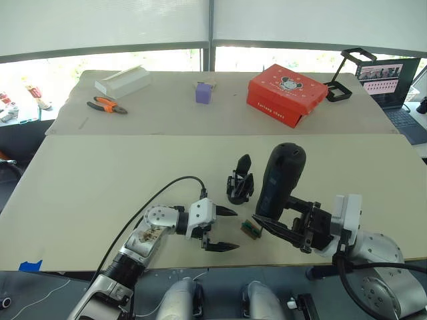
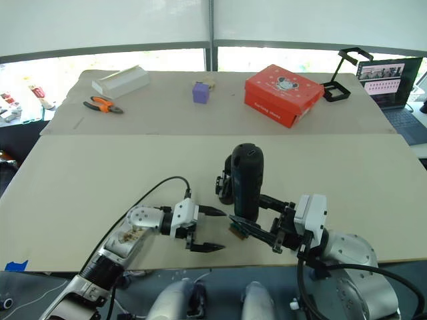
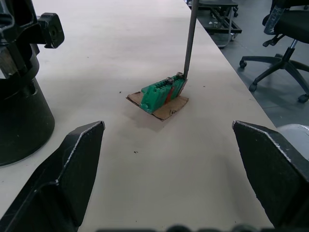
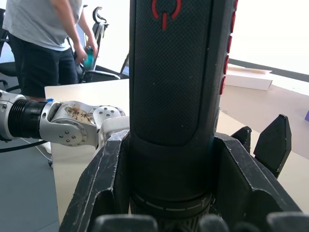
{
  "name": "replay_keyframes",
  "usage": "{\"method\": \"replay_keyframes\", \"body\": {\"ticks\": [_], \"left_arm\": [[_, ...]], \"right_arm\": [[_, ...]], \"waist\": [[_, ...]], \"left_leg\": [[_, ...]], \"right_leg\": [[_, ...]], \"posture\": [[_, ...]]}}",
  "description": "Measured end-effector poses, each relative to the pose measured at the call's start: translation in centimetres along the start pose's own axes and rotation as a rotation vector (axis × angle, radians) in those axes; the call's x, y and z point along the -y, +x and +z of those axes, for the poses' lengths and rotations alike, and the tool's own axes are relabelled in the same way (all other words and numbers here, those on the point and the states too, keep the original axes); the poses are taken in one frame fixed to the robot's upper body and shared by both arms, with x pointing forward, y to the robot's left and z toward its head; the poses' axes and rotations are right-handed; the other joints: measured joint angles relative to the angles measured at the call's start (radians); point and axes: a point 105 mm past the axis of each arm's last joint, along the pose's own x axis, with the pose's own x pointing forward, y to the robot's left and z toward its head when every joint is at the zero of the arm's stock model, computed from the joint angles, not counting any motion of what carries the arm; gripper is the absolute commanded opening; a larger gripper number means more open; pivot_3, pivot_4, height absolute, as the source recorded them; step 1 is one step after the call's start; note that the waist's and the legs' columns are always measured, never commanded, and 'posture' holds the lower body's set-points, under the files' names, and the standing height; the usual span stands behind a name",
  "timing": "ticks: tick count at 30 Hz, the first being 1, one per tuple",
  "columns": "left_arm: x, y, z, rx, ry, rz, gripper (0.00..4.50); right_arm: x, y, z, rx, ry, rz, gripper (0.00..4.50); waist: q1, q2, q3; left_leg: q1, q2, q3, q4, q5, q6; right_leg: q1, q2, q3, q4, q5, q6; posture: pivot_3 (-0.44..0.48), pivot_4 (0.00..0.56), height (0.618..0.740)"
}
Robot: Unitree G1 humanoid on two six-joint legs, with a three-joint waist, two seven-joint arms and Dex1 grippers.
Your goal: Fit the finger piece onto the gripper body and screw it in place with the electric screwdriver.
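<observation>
Beige tabletop (image 1: 100,180) by bright windows, with a red box (image 1: 287,95), purple block (image 1: 203,92), white box (image 1: 123,81) and orange pliers (image 1: 107,105) at the far side, well apart from the arms. Near the front edge, left end effector (image 1: 222,229) with fingers (image 3: 67,169) spread wide and holding nothing, aimed at a small green block (image 3: 163,92) on brown card, just beside the body (image 1: 239,180), which stands upright. Right end effector (image 1: 283,230) clamped around the screwdriver (image 1: 280,180), held tilted with round end up and thin bit (image 3: 190,38) touching the green block; finger piece not made out.
</observation>
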Motion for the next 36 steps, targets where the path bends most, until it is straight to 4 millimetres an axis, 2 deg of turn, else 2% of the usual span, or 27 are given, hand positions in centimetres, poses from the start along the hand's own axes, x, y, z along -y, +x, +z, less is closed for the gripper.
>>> {"method": "replay_keyframes", "body": {"ticks": [22, 36], "left_arm": [[0.00, 0.02, -0.03, 0.003, 0.003, 0.001, 4.50], [0.00, 0.06, -0.02, 0.005, 0.001, 0.002, 4.50]], "right_arm": [[0.08, 0.22, 0.25, 0.006, -0.013, 0.012, 1.91], [-0.23, 0.27, -0.36, -0.013, 0.020, 0.029, 1.91]], "waist": [[0.001, 0.000, 0.000], [0.002, 0.000, 0.000]], "left_leg": [[0.000, 0.000, 0.000, 0.000, 0.000, 0.000], [0.000, 0.000, 0.000, 0.000, 0.000, 0.000]], "right_leg": [[0.000, 0.000, 0.000, 0.000, 0.000, 0.000], [0.000, 0.000, 0.000, 0.000, 0.000, 0.000]], "posture": [[0.000, 0.150, 0.740], [0.000, 0.150, 0.740]]}}
